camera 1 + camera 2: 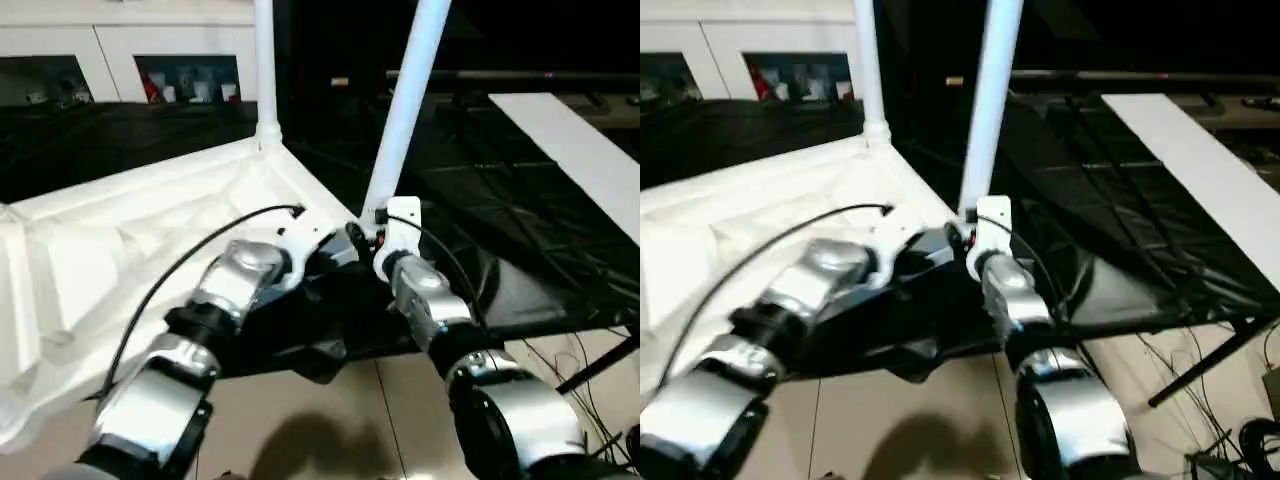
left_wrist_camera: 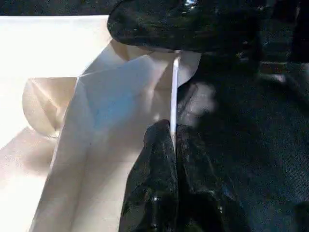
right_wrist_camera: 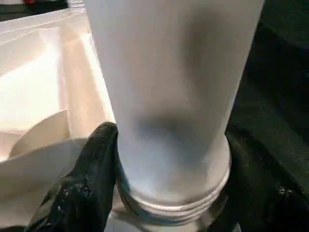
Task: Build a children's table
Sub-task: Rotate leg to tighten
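Step in hand: fitting the second leg [image 1: 405,110] into the near corner socket of the tabletop [image 1: 130,250], which lies underside up at centre-left of the head view.
Fitted leg: first leg [image 1: 265,70] stands upright in the far corner socket.
Right gripper [image 3: 164,169]: fingers partly closed around the second leg's threaded base, touching both sides.
Left gripper [image 2: 174,140]: closed, pinching the tabletop's thin edge wall.
Next move: probably straighten the tilted leg, then seat it.

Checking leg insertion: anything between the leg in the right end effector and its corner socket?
Nothing visible. The right end effector grips the tilted leg, whose threaded end sits at the tabletop corner. The left end effector pinches the rim there.
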You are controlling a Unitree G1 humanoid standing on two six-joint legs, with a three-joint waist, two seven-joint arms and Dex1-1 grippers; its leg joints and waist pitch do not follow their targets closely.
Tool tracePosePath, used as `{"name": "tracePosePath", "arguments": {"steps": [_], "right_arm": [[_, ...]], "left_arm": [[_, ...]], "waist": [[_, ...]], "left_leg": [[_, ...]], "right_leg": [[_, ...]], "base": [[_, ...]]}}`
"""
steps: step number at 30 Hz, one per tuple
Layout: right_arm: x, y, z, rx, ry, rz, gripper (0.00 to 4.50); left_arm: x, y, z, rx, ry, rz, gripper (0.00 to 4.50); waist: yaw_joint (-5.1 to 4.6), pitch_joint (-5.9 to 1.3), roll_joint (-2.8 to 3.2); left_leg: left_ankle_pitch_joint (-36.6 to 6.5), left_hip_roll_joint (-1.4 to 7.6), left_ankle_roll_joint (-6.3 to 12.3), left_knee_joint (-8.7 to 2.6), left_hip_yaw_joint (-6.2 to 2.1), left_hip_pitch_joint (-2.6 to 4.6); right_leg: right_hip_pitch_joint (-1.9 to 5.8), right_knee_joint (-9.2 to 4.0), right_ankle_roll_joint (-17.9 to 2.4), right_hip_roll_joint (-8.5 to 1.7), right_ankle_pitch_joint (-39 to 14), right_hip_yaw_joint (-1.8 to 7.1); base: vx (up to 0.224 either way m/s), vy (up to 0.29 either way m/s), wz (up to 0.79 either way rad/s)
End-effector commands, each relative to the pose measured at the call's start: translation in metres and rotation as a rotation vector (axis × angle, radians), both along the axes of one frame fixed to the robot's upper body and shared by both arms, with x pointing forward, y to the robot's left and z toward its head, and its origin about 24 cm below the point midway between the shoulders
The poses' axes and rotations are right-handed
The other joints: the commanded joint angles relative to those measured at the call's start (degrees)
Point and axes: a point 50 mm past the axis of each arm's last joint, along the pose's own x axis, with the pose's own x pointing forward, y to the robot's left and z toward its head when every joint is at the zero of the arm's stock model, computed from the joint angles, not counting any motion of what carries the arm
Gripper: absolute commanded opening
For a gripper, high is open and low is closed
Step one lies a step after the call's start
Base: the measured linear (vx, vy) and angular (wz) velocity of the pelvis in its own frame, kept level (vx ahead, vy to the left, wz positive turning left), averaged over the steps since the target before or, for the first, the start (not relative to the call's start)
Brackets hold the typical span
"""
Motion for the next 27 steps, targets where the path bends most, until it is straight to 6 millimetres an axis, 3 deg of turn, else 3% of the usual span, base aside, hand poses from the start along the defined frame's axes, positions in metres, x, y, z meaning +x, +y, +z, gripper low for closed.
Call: {"name": "tracePosePath", "arguments": {"steps": [1, 4, 5, 9, 10, 11, 13, 14, 15, 16, 18, 19, 20, 22, 23, 27], "right_arm": [[-0.008, 0.012, -0.01, 0.041, 0.041, 0.065, 2.7], [-0.007, 0.019, -0.005, 0.079, 0.01, 0.136, 2.7], [-0.007, 0.02, -0.004, 0.086, 0.003, 0.143, 3.05], [-0.005, 0.014, 0.002, 0.101, -0.056, 0.178, 3.45], [-0.005, 0.012, 0.004, 0.093, -0.07, 0.187, 3.51], [-0.004, 0.008, 0.005, 0.083, -0.079, 0.193, 3.61], [-0.003, 0.002, 0.007, 0.054, -0.094, 0.217, 3.85], [-0.003, 0.0, 0.007, 0.044, -0.099, 0.226, 3.85], [-0.005, -0.016, 0.006, -0.021, -0.104, 0.338, 3.85], [-0.006, -0.019, 0.006, -0.031, -0.107, 0.36, 3.85], [-0.01, -0.024, 0.006, -0.041, -0.109, 0.457, 3.85], [-0.016, -0.028, 0.005, -0.072, -0.113, 0.575, 3.85], [-0.019, -0.03, 0.004, -0.08, -0.111, 0.623, 3.85], [-0.024, -0.034, 0.003, -0.075, -0.089, 0.699, 3.85], [-0.029, -0.038, 0.003, -0.071, -0.077, 0.769, 3.85], [-0.036, -0.043, 0.004, -0.054, -0.058, 0.889, 3.85]], "left_arm": [[0.007, 0.023, -0.005, 0.076, -0.033, 0.159, 0.0], [0.005, 0.025, -0.006, 0.095, -0.029, 0.122, 0.0], [0.005, 0.026, -0.006, 0.099, -0.026, 0.117, 0.0], [0.001, 0.028, -0.007, 0.106, -0.024, 0.039, 0.0], [0.0, 0.03, -0.007, 0.104, -0.016, 0.023, 0.0], [0.0, 0.031, -0.007, 0.104, -0.009, 0.014, 0.0], [-0.002, 0.034, -0.008, 0.106, -0.002, -0.02, 0.0], [-0.003, 0.035, -0.008, 0.107, 0.002, -0.029, 0.0], [-0.013, 0.038, -0.007, 0.071, 0.039, -0.179, 0.0], [-0.015, 0.038, -0.006, 0.06, 0.055, -0.208, 0.0], [-0.02, 0.04, -0.005, 0.038, 0.065, -0.287, 0.0], [-0.026, 0.044, -0.004, 0.033, 0.101, -0.349, 0.0], [-0.028, 0.045, -0.004, 0.034, 0.101, -0.384, 0.0], [-0.031, 0.048, -0.002, 0.034, 0.109, -0.434, 0.0], [-0.033, 0.051, 0.0, 0.041, 0.119, -0.463, 0.0], [-0.035, 0.058, 0.003, 0.059, 0.126, -0.491, 0.0]], "waist": [[0.05, -3.7, -0.04], [0.1, -3.59, -0.11], [0.13, -3.61, -0.07], [0.04, -3.6, -0.13], [-0.03, -3.58, 0.36], [-0.6, -3.54, 0.31], [-0.82, -3.64, 0.41], [-0.8, -3.63, 0.84], [-0.76, -3.75, 1.61], [-0.87, -3.81, 1.21], [-0.96, -4.08, 1.86], [-0.96, -4.01, 1.81], [-0.73, -4.08, 2.08], [-0.29, -3.94, 2.07], [0.09, -3.86, 2.44], [0.28, -3.63, 2.6]], "left_leg": [[-7.81, -0.03, 1.76, -3.28, 0.44, -0.07], [-8.26, 0.06, 2.41, -3.34, 0.46, -0.08], [-8.43, 0.1, 2.47, -3.32, 0.46, -0.09], [-7.96, 0.06, 3.13, -3.32, 0.45, -0.34], [-8.12, 0.09, 3.06, -3.35, 0.36, -0.36], [-8.27, 0.07, 2.88, -3.44, 0.21, -0.73], [-7.76, 0.1, 2.65, -3.3, 0.23, -0.46], [-7.73, 0.16, 2.71, -3.3, 0.18, -0.34], [-7.31, 0.25, 3.14, -3.14, 0.15, -0.29], [-6.69, 0.31, 3.49, -3.12, 0.16, -0.43], [-4.95, 0.29, 5.03, -2.82, 0.24, -0.28], [-5.34, 0.15, 5.82, -2.78, 0.27, -0.26], [-5.58, 0.3, 5.95, -2.71, 0.27, -0.14], [-6.39, 0.44, 6.05, -2.75, 0.45, -0.14], [-7.51, 0.6, 5.94, -2.8, 0.48, 0.06], [-9.69, 0.71, 3.9, -2.99, 0.47, 0.08]], "right_leg": [[3.2, -3.99, -12.03, -3.68, -3.27, 2.57], [3.26, -4.08, -12.27, -3.85, -4.26, 2.56], [3.29, -4.08, -12.33, -3.92, -4.6, 2.59], [3.47, -4.04, -12.52, -3.97, -4.12, 2.56], [3.42, -4.02, -12.54, -4.03, -4.27, 2.55], [3.66, -4.14, -12.31, -3.94, -5.04, 2.43], [3.54, -4.09, -12.81, -3.96, -4.66, 2.48], [3.48, -4.05, -13.25, -3.97, -4.17, 2.48], [3.62, -3.92, -14.48, -3.91, -1.0, 2.46], [3.84, -3.68, -15.01, -3.84, 0.98, 2.45], [3.82, -2.92, -17.18, -3.62, 8.03, 2.39], [3.98, -3.05, -17.8, -3.46, 8.78, 2.25], [3.93, -3.0, -17.94, -3.65, 8.89, 2.3], [3.89, -3.04, -18.08, -3.51, 7.87, 2.24], [3.82, -3.27, -17.83, -3.49, 6.45, 2.18], [3.62, -3.47, -17.15, -3.64, 1.21, 2.18]], "base": [[0.0, 0.0, 0.0], [0.0, 0.0, 0.0], [0.0, 0.0, 0.0], [0.0, 0.0, 0.0], [0.0, 0.0, 0.0], [0.0, 0.0, 0.0], [0.0, 0.0, 0.0], [0.0, 0.0, 0.0], [0.0, 0.0, 0.0], [0.0, 0.0, 0.0], [0.0, 0.0, 0.0], [0.0, 0.0, 0.0], [0.0, 0.0, 0.0], [0.0, 0.0, 0.0], [0.0, 0.0, 0.0], [0.0, 0.0, 0.0]]}}
